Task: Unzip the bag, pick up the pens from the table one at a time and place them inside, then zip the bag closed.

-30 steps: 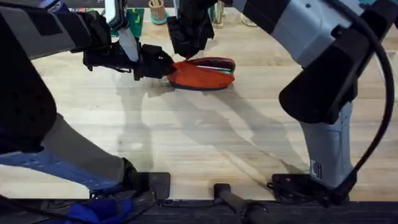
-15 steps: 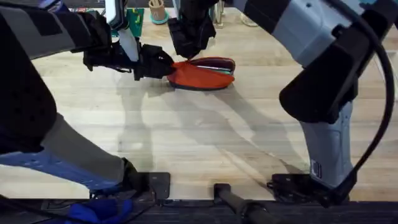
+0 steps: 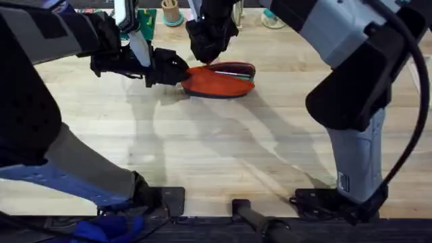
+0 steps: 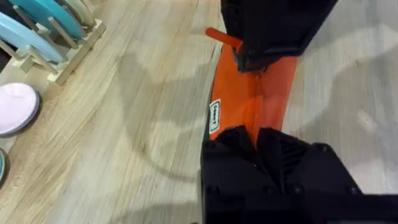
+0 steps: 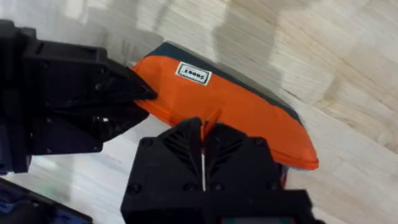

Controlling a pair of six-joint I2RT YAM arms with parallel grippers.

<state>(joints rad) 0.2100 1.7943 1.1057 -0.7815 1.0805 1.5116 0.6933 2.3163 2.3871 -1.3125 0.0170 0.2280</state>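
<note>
Overhead | left pincer [image 3: 181, 73] clamped on bag [image 3: 219, 81] end | right pincer [image 3: 210, 59] closed on orange zipper pull [image 5: 210, 124]

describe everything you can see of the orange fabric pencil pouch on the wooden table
The orange fabric pencil pouch is oblong, with a dark navy base edge and a small white label on its side. It lies on the light wooden plank table at the far middle, its top gaping to show a dark reddish inside. The left gripper is shut on its left end. The right gripper is shut on a slim orange piece at the top edge.
</note>
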